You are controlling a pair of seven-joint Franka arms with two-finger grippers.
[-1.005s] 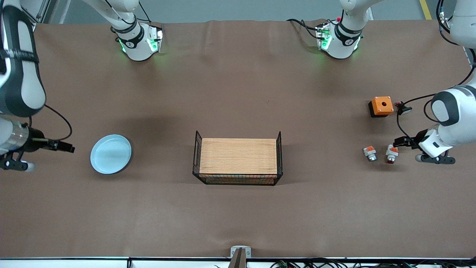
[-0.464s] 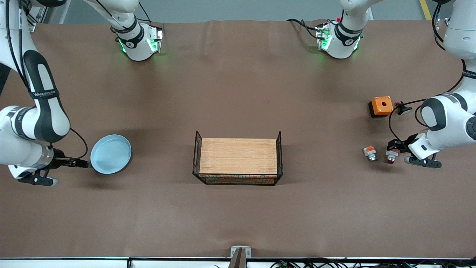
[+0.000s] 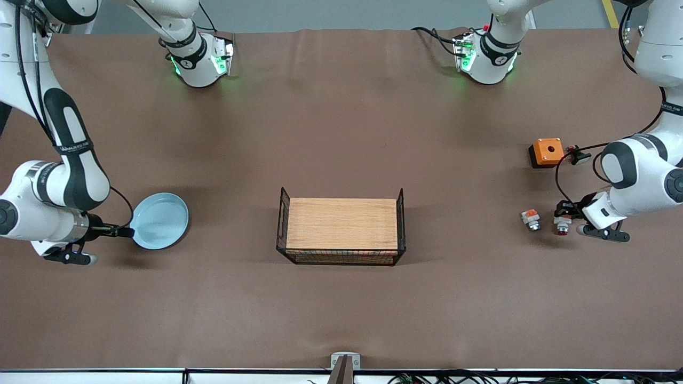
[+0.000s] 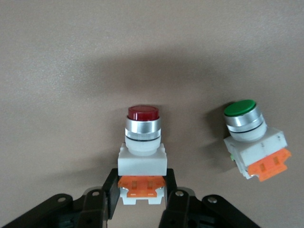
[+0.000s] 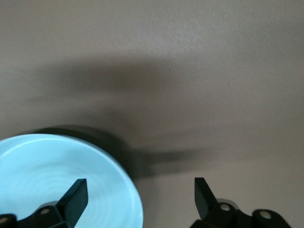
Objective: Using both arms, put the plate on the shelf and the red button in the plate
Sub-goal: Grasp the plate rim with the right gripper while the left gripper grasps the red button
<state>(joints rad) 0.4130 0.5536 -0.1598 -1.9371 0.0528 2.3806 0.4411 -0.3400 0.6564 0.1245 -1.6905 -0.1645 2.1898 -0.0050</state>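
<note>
Plate first: the round pale blue plate with the raised rim (image 3: pixel 160 221) sits flat on the brown worktop (image 3: pixel 341 298) toward my right arm's end, well apart from the wire basket with the wooden board (image 3: pixel 341 231) in the middle. My right fingers (image 5: pixel 140 192) are spread wide at the plate's rim, one fingertip (image 5: pixel 76 194) over the plate's edge and the other off it over bare worktop, nothing gripped.

At my left arm's end, the little red-capped push button with white body, orange block and metal collar (image 4: pixel 142 156) lies on its side. My left fingers (image 4: pixel 141 194) are closed on either side of its orange block, clamped on it. Just beside it is a similar green-capped button (image 4: pixel 254 140), and an orange square box with a hole (image 3: pixel 547 152) is farther from the front camera.
</note>
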